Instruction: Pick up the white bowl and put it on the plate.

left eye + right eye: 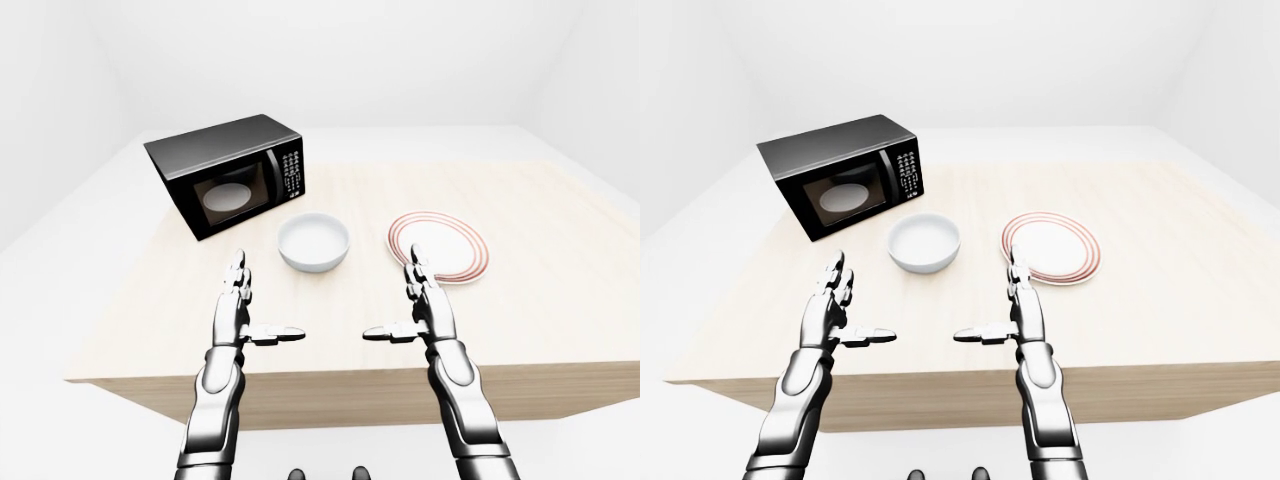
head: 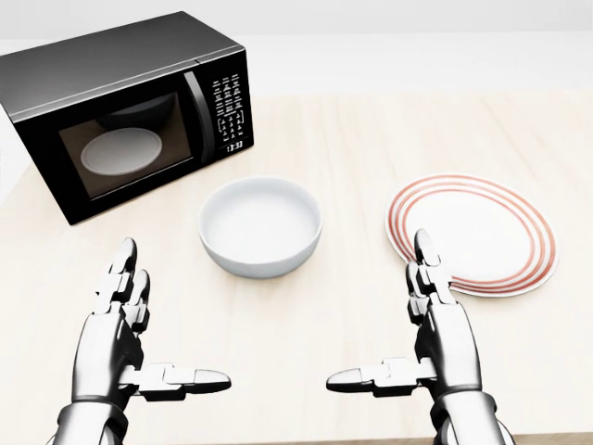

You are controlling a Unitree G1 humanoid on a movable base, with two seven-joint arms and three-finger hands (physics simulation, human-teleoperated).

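The white bowl (image 2: pixel 260 227) stands empty on the wooden table, near the middle of the head view. To its right lies the white plate (image 2: pixel 484 235) with red rings, also empty. My left hand (image 2: pixel 159 326) hovers open at the lower left, below and left of the bowl, palm inward and thumb pointing right. At the lower right my right hand (image 2: pixel 382 315) mirrors it, open, and its fingertips (image 2: pixel 423 247) overlap the plate's left rim in the picture. Neither hand touches anything.
A black microwave (image 2: pixel 130 111) with a closed door and a turntable inside stands at the upper left, close to the bowl. The table's near edge (image 1: pixel 330 385) runs just under my forearms. White floor surrounds the table (image 1: pixel 560 300).
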